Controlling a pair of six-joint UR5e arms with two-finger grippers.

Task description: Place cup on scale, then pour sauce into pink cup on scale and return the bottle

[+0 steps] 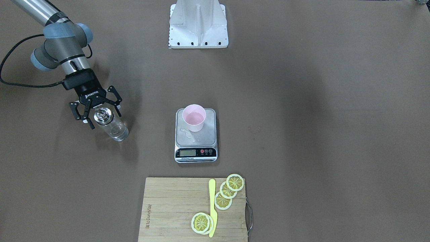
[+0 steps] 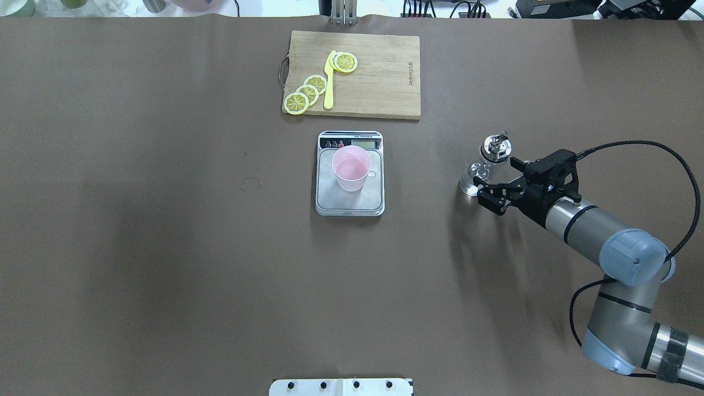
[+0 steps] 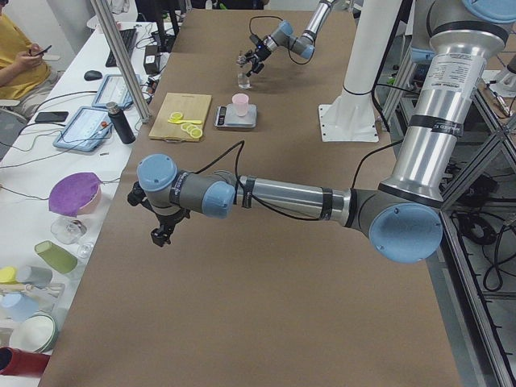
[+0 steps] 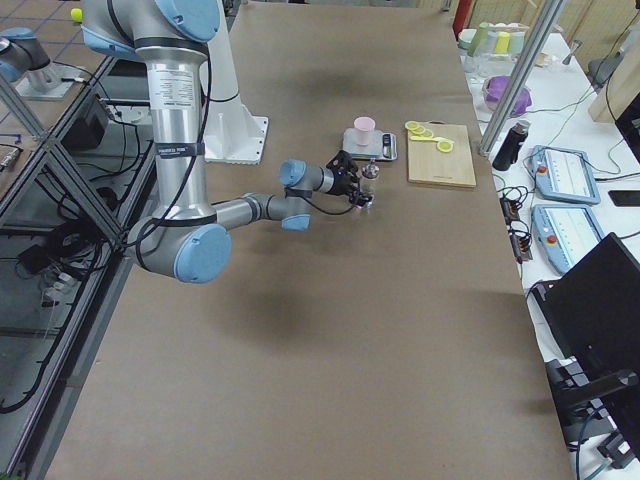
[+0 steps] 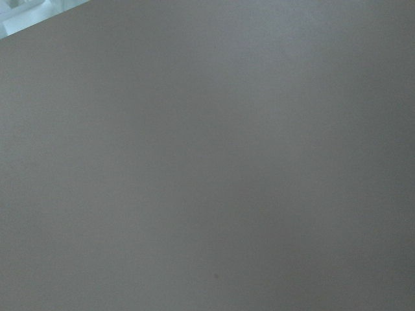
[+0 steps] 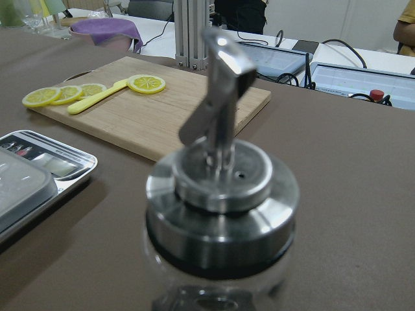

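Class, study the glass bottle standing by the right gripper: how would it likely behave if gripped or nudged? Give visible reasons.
The bottle is probably slippery and breakable: smooth clear glass. It may tip if nudged high, being narrow under a chunky metal pourer cap. Tipped over, its round body would likely roll.

A brown tabletop (image 2: 165, 247) fills the middle of the room, evenly lit, with soft broad shadows across it. Along one long side runs a white bench (image 3: 32, 161) carrying 2 tablets (image 4: 565, 170), a laptop (image 4: 600, 310) and a purple bowl (image 3: 74, 195). An aluminium post (image 3: 121, 60) rises at the bench's edge. A person (image 3: 16, 60) in yellow sits there. Tiled floor (image 4: 40, 12) shows past the tabletop's other side.
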